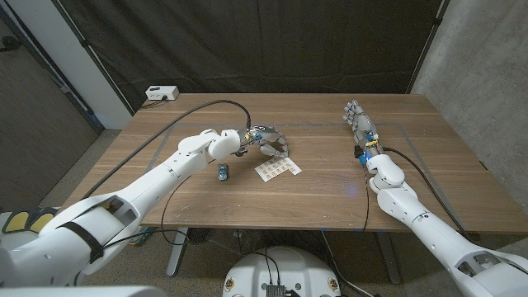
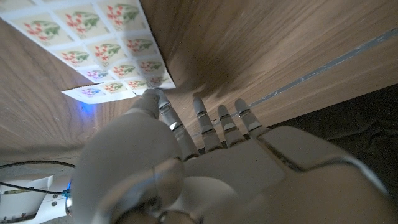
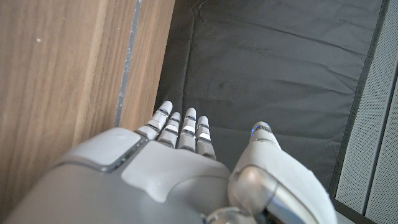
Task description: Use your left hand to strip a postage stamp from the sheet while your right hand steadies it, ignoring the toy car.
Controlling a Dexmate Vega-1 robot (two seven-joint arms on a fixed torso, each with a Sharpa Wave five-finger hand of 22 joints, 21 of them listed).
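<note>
Paper stamp sheet point(image 1: 277, 170) askew (long axis left-right)

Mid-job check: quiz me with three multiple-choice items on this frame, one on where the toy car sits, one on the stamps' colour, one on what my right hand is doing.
1. The toy car lies:
A. on the sheet
B. beside the sheet, toward the robot's left
C. by the right hand

2. The stamp sheet shows:
A. red flowers with green leaves
B. plain yellow squares
C. black portraits

3. The right hand is:
A. pressing the sheet
B. holding the car
C. empty, far from the sheet

Answers: 1 B, the head view shows the car left of the sheet; 2 A, the left wrist view shows it; 3 C, fingers extended, holding nothing.
</note>
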